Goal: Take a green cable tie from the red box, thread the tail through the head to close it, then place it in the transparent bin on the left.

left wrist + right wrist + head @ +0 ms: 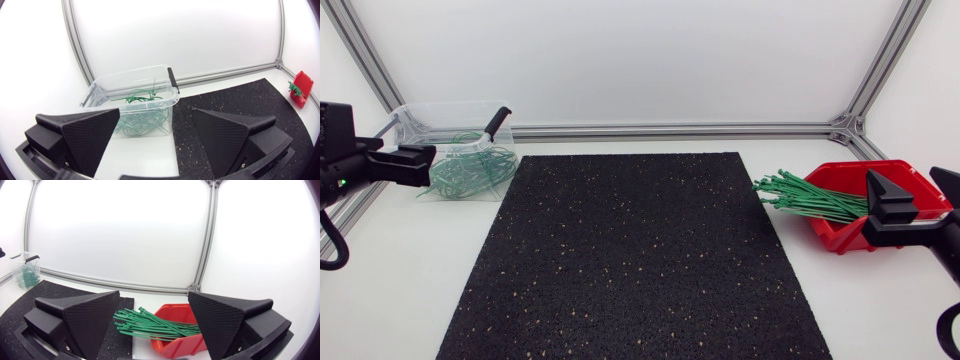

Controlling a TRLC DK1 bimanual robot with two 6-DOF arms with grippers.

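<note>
A red box [840,232] stands at the right of the table, with a bundle of green cable ties [802,197] sticking out of it toward the mat. My right gripper [892,203] hangs open high above the table, short of the box; in the right wrist view the cable ties [150,325] and red box [177,339] lie ahead of its spread fingers [80,320]. At the far left stands the transparent bin [455,150] with closed green ties inside. My left gripper [420,165] is open beside it; the transparent bin [135,100] shows ahead of its fingers [85,135].
A black speckled mat [635,255] covers the middle of the table. The bin has a black handle clip [497,122] on its right rim. An aluminium frame rail [680,129] runs along the back edge.
</note>
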